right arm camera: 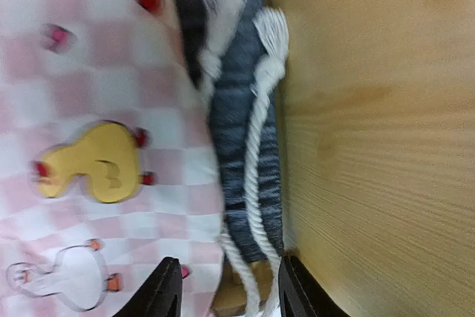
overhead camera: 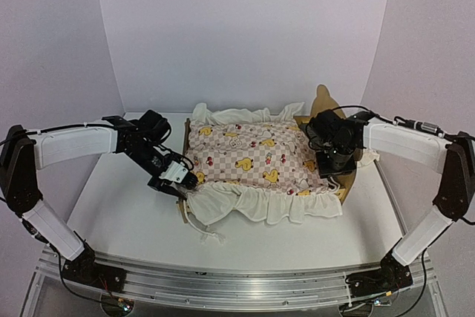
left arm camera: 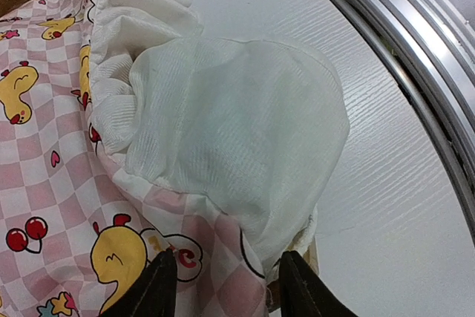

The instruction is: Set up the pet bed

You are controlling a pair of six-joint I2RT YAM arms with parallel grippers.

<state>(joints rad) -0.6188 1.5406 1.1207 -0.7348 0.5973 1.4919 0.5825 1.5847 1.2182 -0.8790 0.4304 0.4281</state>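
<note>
The pet bed (overhead camera: 323, 102) stands mid-table, its bear-ear headboard at the right. A pink checked duck quilt (overhead camera: 249, 155) with a cream ruffle (overhead camera: 260, 202) covers it. My left gripper (overhead camera: 189, 177) is at the bed's left end. In the left wrist view the left gripper (left arm camera: 226, 287) is open, its fingers (left arm camera: 159, 287) straddling the quilt (left arm camera: 44, 176) and its folded ruffle (left arm camera: 230, 124). My right gripper (overhead camera: 338, 161) hangs over the headboard end. In the right wrist view the right gripper (right arm camera: 226, 291) is open above white cords (right arm camera: 260, 154), the grey base (right arm camera: 237, 131) and the wooden headboard (right arm camera: 371, 146).
A loose white cord (overhead camera: 204, 229) trails off the bed's front left corner onto the white table (overhead camera: 126, 206). A metal rail (overhead camera: 237, 283) runs along the near edge and also shows in the left wrist view as a rail (left arm camera: 415, 57). White walls enclose the back and sides.
</note>
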